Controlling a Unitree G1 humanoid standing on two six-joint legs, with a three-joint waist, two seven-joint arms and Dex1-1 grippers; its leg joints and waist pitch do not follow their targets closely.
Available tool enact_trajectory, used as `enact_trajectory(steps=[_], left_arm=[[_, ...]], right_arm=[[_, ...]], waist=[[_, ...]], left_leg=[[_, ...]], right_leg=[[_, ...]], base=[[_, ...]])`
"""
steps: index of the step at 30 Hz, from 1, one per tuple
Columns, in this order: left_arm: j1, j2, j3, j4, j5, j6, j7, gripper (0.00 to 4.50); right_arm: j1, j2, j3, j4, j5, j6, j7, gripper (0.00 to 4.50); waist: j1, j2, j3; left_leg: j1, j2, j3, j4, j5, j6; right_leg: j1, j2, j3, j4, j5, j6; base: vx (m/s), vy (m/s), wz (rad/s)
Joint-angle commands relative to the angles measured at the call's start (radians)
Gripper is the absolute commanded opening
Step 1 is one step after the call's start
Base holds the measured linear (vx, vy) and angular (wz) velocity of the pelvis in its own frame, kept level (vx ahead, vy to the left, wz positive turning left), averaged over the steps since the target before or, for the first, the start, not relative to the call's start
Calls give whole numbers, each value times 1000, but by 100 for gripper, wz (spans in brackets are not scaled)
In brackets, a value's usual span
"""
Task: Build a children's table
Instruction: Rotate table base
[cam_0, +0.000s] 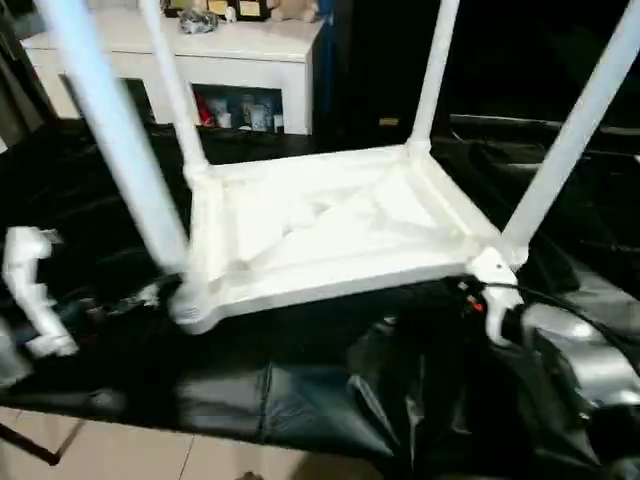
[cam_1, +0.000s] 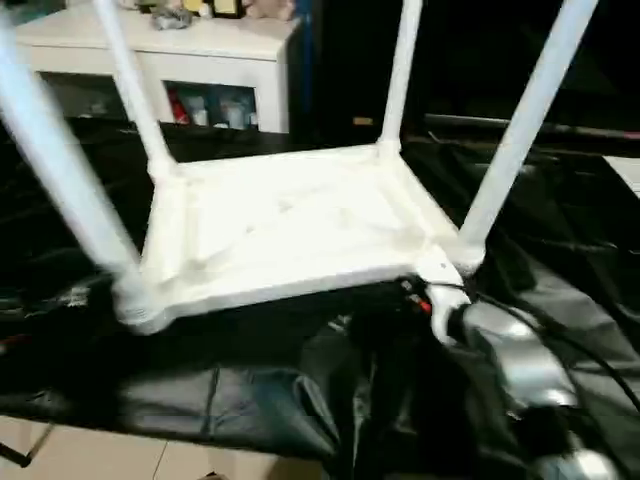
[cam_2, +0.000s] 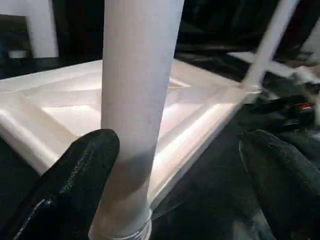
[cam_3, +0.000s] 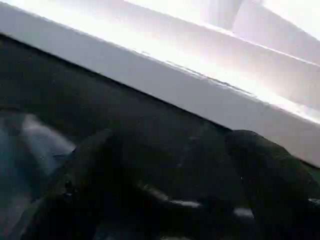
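The children's table (cam_0: 330, 225) lies upside down on the black-covered worktop, ribbed underside up, with four white tube legs rising from its corners. My left gripper (cam_2: 180, 142) is open around the near-left leg (cam_2: 135, 100); the leg stands between the black fingers (cam_2: 75, 170), close against one of them. My right gripper (cam_3: 172, 142) is open and low on the black cover, just before the tabletop's near edge (cam_3: 200, 95) by the near-right corner (cam_0: 495, 265). Nothing is held between its fingers.
Wrinkled black sheeting (cam_0: 300, 390) covers the worktop, whose front edge drops to a tiled floor (cam_0: 120, 450). At the back left stands a white cabinet (cam_0: 230, 50) with small items on top. A black cable (cam_0: 570, 305) runs along my silver right forearm (cam_0: 590, 355).
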Motion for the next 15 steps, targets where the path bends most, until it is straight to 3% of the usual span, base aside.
enact_trajectory(steps=[1,2,3,4,5,6,7,8,11,13,15], left_arm=[[-12,-16,-53,14,50,-34,30,439],[-18,-26,-72,32,79,-45,59,439],[-18,-26,-73,32,80,-45,61,439],[-19,-26,-77,39,93,-25,92,439],[-17,-24,-78,39,94,-16,101,439],[-14,-20,-77,38,93,-11,103,439],[-10,-19,-68,38,89,-9,106,439],[-6,-16,-56,38,82,-7,108,439],[2,-7,-44,44,92,-18,123,439],[2,-11,-31,54,104,-50,142,439],[-1,-16,-26,50,96,-54,146,439]], right_arm=[[-24,21,5,32,-19,-25,-60,385],[-39,52,-3,51,-27,-36,-94,385],[-40,53,-3,51,-27,-36,-95,385],[-46,77,-5,59,-32,-38,-109,385],[-48,86,-4,61,-33,-38,-113,385],[-48,92,-3,58,-31,-37,-113,385],[-49,101,-3,59,-29,-39,-117,385],[-49,108,-3,59,-27,-39,-118,385],[-52,112,1,73,-33,-52,-120,385],[-59,115,0,93,-38,-66,-125,385],[-63,118,-4,100,-40,-70,-127,385]], waist=[[42,26,-30],[38,-73,-56],[51,-60,-42],[49,-74,-41],[73,-44,-53],[73,-38,-58],[66,-27,-68],[60,-17,-70],[51,-25,-63],[44,-23,-63],[37,-25,-68]], left_leg=[[-83,90,7,-229,-951,-49],[28,20,57,-90,-659,-16],[108,-11,21,60,-484,-33],[16,-4,-14,70,-188,19],[-19,9,-15,-14,-147,-12],[-6,8,-8,-31,-204,-25],[9,11,-4,-41,-295,-41],[4,15,-4,-48,-332,-48],[-2,12,-6,-61,-404,-54],[-4,12,-7,-63,-403,-54],[-10,12,-7,-65,-357,-50]], right_leg=[[98,2,19,141,-280,-69],[-12,-23,118,49,-623,26],[-112,-136,128,-128,-963,-11],[-35,-170,175,-122,-1003,-32],[1,-104,132,-74,-761,-59],[-17,-65,115,-54,-654,-70],[-26,-39,108,-30,-473,-112],[-17,-37,104,-24,-373,-150],[-6,-41,97,-37,-398,-141],[-4,-46,97,-43,-414,-134],[5,-46,97,-40,-352,-138]], base=[[-77,-49,18],[-77,-49,18],[20,-124,8],[82,-79,-24],[82,-79,-24],[0,0,0],[0,0,0],[0,0,0],[0,0,0],[0,0,0],[0,0,0]])
